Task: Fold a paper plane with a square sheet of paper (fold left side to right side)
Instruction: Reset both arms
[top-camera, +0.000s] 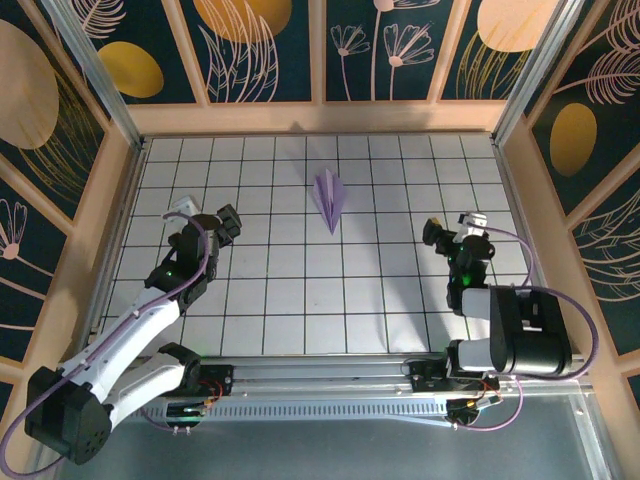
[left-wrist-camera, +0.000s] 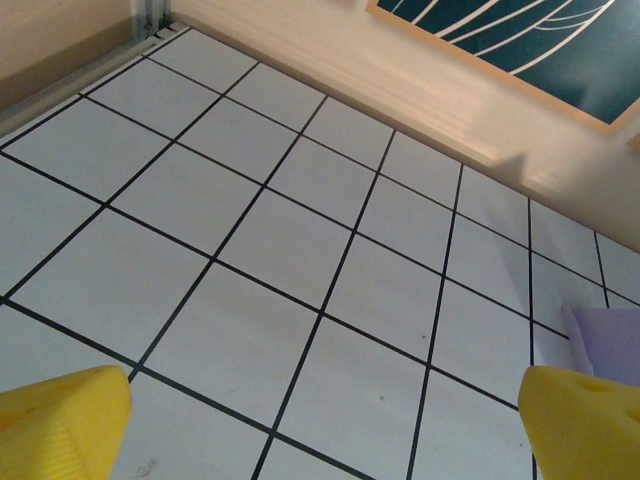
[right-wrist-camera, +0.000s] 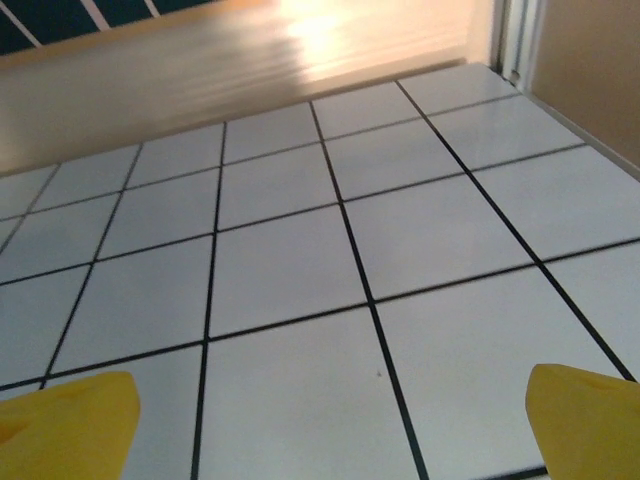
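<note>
Lavender plane (top-camera: 330, 198) lies ahead between our left fingers (left-wrist-camera: 60, 420) and right fingers (right-wrist-camera: 585, 420), both spread wide and empty; a stray sweep could crush it.

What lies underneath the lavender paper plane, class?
The paper plane rests on the white gridded table; tiles and black lines show all around it. The patch directly beneath is covered by the paper, so nothing there can be checked.

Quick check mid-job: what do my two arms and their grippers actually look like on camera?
Left arm and right arm: white links, black joints, a looping lavender cable on each, and a green light near the wrist. Left gripper and right gripper: black-and-white bodies with blunt yellow fingertips.
</note>
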